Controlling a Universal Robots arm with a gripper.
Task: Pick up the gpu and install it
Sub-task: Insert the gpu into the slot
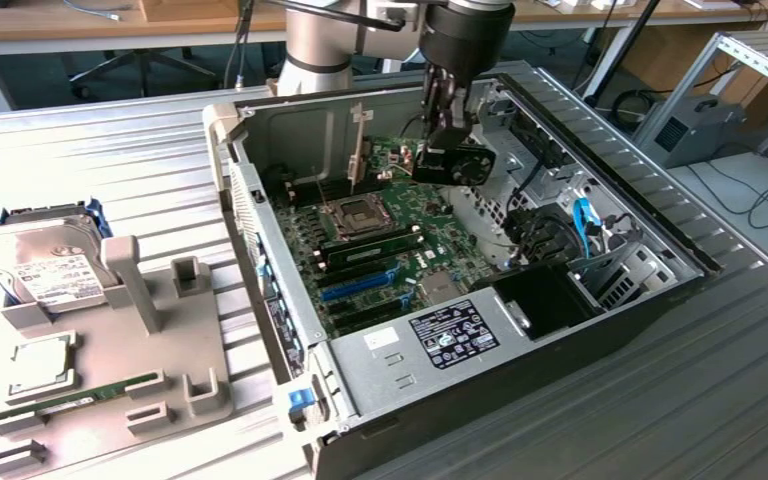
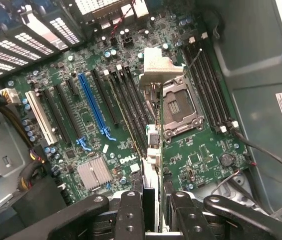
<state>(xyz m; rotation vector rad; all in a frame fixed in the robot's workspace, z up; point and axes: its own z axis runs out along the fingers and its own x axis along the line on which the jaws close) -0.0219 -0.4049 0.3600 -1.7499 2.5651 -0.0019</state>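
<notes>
Here, at the near edge of your wrist view, the gripper has its two black fingers clamped on the gpu, one finger on each flat face, with the card standing edge-on between them. You see it as a thin strip running away from the fingers, ending in its silver metal bracket, which juts out over the motherboard. Below the card lie the open processor socket on one side and the rows of black slots and the long blue slot on the other; the card hangs above them, and you cannot tell whether its lower edge touches any slot.

In the exterior view the gripper hangs inside the open computer case, toward its far end, with the gpu a dark block at its tip, held above the board. Its fan face is hard to make out there. Outside the case, on the exterior view's left, a hard drive rests on a grey fixture, and a green memory stick lies in that fixture nearer the camera.
</notes>
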